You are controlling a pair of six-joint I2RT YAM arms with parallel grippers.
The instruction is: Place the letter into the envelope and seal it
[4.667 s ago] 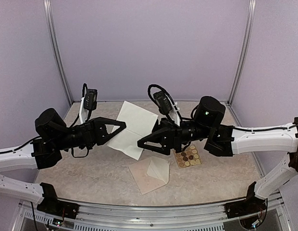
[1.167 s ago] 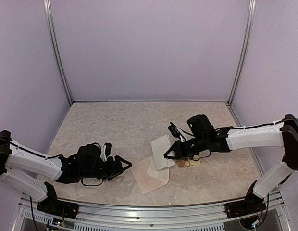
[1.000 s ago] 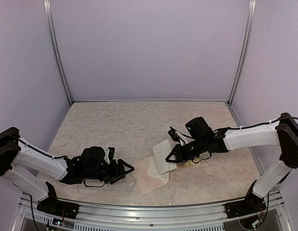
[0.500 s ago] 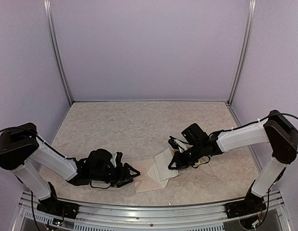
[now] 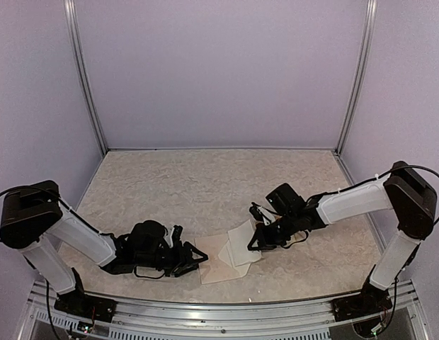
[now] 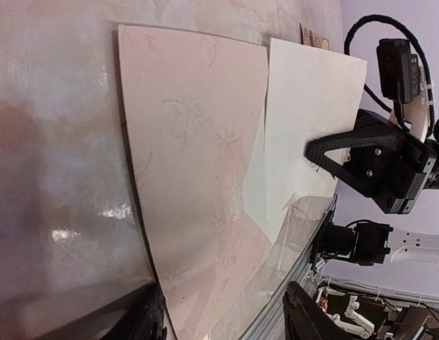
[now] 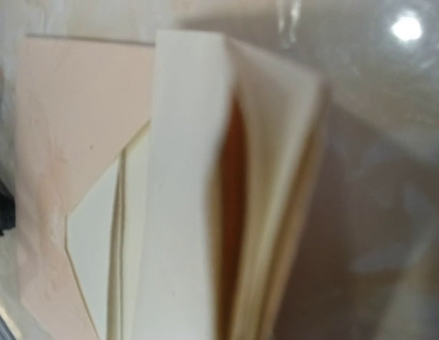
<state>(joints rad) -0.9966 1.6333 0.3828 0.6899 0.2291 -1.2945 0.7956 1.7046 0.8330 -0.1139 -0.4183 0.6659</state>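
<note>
The cream-beige paper envelope (image 5: 214, 268) lies flat on the bench (image 5: 170, 191), lower centre of frame. The right tool (image 5: 253, 243) pinches the folded cream paper letter (image 5: 238, 244) over it; the left tool (image 5: 199, 255) stands open at its left edge. Best to pin that edge, then slide the letter in low.

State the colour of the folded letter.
Cream-white letter, paler than the pinkish-beige envelope; the left wrist view shows it best.

Beige envelope (image 5: 214, 269) lies flat; folded white letter (image 5: 241, 243) overlaps its right edge.
</note>
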